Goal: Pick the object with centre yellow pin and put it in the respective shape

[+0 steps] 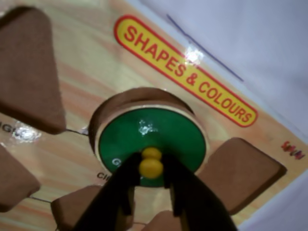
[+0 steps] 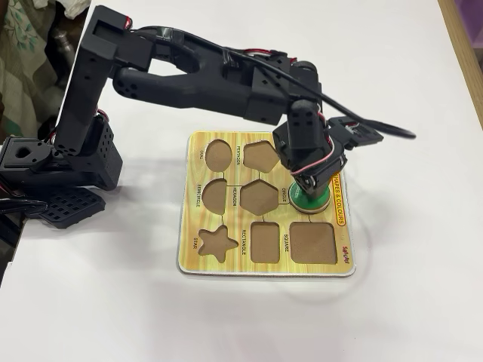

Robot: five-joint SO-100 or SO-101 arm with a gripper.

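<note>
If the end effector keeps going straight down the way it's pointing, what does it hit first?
The end effector points down, shut on the yellow knob of the green disc. The disc looks tilted at the round hole, so it would probably press into the board first; depth is unclear.

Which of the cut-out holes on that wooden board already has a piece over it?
The circle hole, beside the "Shapes & Colours" label: the green disc sits over it, its yellow knob between the hand's fingers. The other holes look empty.
</note>
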